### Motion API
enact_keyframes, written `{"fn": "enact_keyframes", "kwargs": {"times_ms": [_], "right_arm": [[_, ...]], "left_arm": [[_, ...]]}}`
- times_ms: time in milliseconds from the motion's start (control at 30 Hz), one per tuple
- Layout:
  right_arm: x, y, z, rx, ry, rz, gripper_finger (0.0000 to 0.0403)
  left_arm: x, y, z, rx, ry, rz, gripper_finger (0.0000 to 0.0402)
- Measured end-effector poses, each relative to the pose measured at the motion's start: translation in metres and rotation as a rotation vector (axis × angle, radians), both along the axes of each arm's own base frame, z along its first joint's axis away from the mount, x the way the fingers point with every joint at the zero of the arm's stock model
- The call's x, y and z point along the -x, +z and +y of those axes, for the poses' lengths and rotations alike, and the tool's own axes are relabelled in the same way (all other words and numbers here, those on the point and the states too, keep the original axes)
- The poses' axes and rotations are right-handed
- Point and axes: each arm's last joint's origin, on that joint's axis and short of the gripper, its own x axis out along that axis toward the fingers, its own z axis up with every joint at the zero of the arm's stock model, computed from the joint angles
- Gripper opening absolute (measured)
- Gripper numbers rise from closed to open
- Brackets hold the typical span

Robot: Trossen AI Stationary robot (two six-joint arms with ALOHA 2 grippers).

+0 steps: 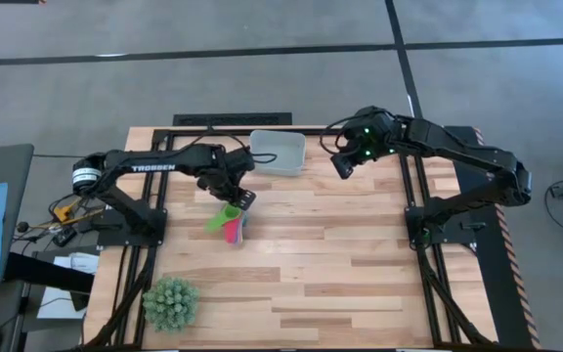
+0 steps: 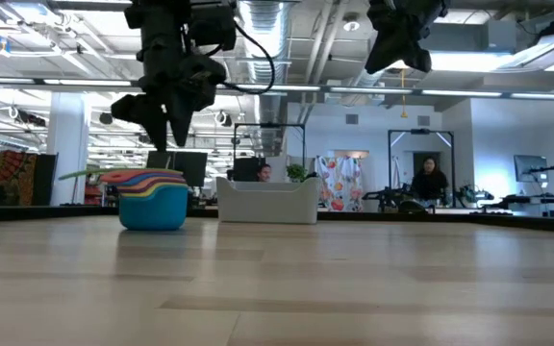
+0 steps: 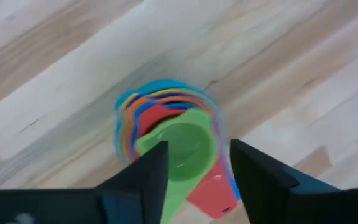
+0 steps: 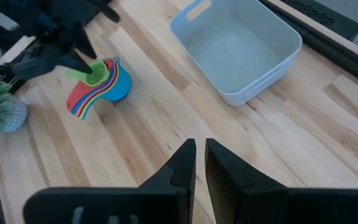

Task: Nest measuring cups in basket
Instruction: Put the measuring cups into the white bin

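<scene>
One stack of cups (image 4: 98,84), one basket (image 4: 238,46), one plant (image 1: 170,301).

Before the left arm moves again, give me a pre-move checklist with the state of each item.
1. Measuring cups nested in one stack: ok, the green one sits on top.
2. Stack in the basket: not ok, it stands on the table apart from the basket.
3. Basket free to receive the stack: ok, nothing lies in it.
4. Left gripper lined up over the stack: ok, open, fingers either side of the green cup.
5. Left gripper touching a cup: no.
6. Right gripper out of the way: ok, raised beside the basket, nearly closed and holding nothing.
</scene>
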Motion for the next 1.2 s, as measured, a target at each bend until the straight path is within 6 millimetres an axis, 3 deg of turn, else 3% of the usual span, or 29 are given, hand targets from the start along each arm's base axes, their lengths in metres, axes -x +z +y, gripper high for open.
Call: {"fn": "enact_keyframes", "kwargs": {"times_ms": [200, 333, 567, 733, 867, 1033, 1200], "right_arm": [[-0.001, 0.001, 0.005, -0.015, 0.003, -0.007, 0.0061], [-0.007, -0.003, 0.009, -0.030, 0.017, 0.004, 0.0061], [-0.009, -0.002, 0.016, -0.073, 0.016, -0.009, 0.0061], [-0.012, -0.002, 0.026, -0.126, 0.038, -0.018, 0.0061], [-0.035, -0.019, 0.040, -0.142, 0.048, 0.034, 0.0061], [-0.078, -0.041, 0.057, -0.161, 0.096, -0.012, 0.0061], [-0.108, -0.061, 0.063, -0.209, 0.074, -0.061, 0.0061]], "left_arm": [[0.016, 0.011, -0.001, -0.061, 0.001, 0.052, 0.0178], [0.027, 0.017, 0.009, -0.093, -0.046, 0.035, 0.0179], [0.039, -0.003, 0.033, 0.036, -0.152, -0.077, 0.0209], [0.050, -0.010, 0.041, 0.099, -0.157, -0.066, 0.0244], [0.062, -0.007, 0.032, 0.145, -0.189, 0.019, 0.0247], [0.073, -0.004, 0.013, 0.118, -0.255, 0.186, 0.0221], [0.079, -0.027, 0.000, 0.072, -0.237, 0.320, 0.0186]]}}
